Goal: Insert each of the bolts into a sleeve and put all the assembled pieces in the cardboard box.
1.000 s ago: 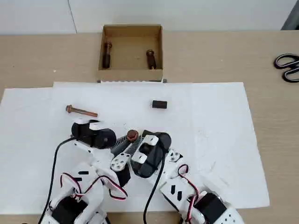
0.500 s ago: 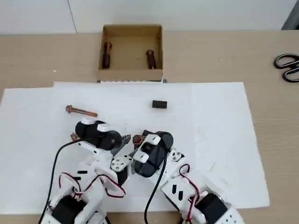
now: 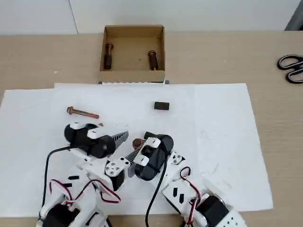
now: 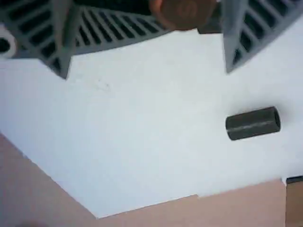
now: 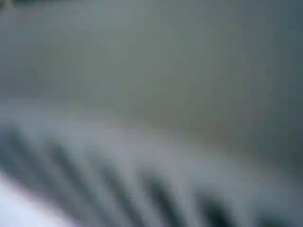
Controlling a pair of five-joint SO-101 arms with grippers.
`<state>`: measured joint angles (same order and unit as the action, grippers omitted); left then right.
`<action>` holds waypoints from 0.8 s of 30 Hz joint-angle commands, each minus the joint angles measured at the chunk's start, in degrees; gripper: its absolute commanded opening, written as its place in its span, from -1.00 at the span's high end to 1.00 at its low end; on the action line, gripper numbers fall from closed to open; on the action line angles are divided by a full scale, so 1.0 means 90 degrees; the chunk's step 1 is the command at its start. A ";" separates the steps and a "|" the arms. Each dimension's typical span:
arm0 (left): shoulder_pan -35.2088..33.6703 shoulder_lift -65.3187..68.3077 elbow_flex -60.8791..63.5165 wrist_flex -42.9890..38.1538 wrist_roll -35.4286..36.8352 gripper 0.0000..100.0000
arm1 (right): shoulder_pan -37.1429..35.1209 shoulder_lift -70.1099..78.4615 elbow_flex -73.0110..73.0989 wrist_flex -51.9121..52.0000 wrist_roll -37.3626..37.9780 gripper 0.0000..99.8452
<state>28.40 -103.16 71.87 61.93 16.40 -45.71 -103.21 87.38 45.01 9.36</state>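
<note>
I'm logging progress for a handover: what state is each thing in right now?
box: open on top.
sleeved bolts: two, lying in the box.
loose bolts: two, bare, lying on the paper.
sleeves: two, empty, lying on the paper.
held bolt: upright, head up, in the right hand.
left hand: open, empty.
right hand: shut on the held bolt.

One cardboard box [image 3: 134, 75], two assembled pieces [image 3: 108, 55] [image 3: 153, 60], three bolts [image 3: 83, 112] [image 3: 138, 142], two sleeves [image 3: 161, 106] — one scissors [image 3: 291, 67]
</note>
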 commanded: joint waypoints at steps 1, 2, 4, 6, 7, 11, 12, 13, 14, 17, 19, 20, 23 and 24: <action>-0.0020 0.0000 -0.0405 -0.0020 -0.0029 0.74 | 0.0015 -0.0073 -0.0068 -0.0161 -0.0039 1.00; -0.0029 0.0000 -0.0405 -0.0078 -0.0029 0.81 | 0.0015 -0.0073 -0.0068 -0.0161 -0.0039 1.00; -0.0137 0.0000 -0.0405 -0.0127 -0.0029 0.99 | 0.0015 -0.0073 -0.0068 -0.0161 -0.0039 1.00; -0.0430 0.0000 -0.0376 -0.0137 -0.0039 0.97 | 0.0093 -0.0073 -0.0098 -0.0161 -0.0039 1.00; -0.0596 0.0010 -0.0308 -0.0156 -0.0098 0.99 | 0.0190 -0.0073 -0.0098 -0.0161 -0.0039 1.00; -0.1661 0.0000 0.0298 -0.0215 -0.1241 0.99 | 0.1001 -0.0073 -0.0068 -0.0181 -0.0078 1.00; -0.1944 0.0000 0.0581 -0.0313 -0.1495 0.99 | 0.1216 -0.0054 -0.0049 -0.0181 -0.0078 1.00; -0.2227 0.0000 0.0923 -0.0459 -0.1690 0.99 | 0.1411 -0.0073 0.0029 -0.0190 -0.0088 1.00; -0.2481 0.0000 0.1255 -0.0625 -0.1836 0.99 | 0.1578 -0.0073 0.0078 -0.0200 -0.0098 1.00; -0.3096 0.0000 0.2271 -0.1407 -0.2002 0.99 | 0.2017 -0.0063 0.0137 -0.0366 -0.0098 1.00; -0.3282 0.0020 0.2750 -0.1895 -0.2002 0.99 | 0.2271 -0.0015 0.0088 -0.0757 -0.0088 1.00; -0.3292 0.0068 0.2730 -0.1905 -0.1973 0.99 | 0.2369 -0.0015 0.0020 -0.0952 -0.0059 1.00; -0.3077 0.0166 0.2730 -0.1817 -0.1973 0.99 | 0.2584 0.0005 -0.0264 -0.1138 -0.0049 1.00; -0.3048 0.0195 0.2730 -0.1797 -0.1973 0.99 | 0.2632 0.0005 -0.0371 -0.1138 -0.0049 1.00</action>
<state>0.35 -102.11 96.48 47.16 -1.27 -24.00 -103.21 88.70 37.45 9.19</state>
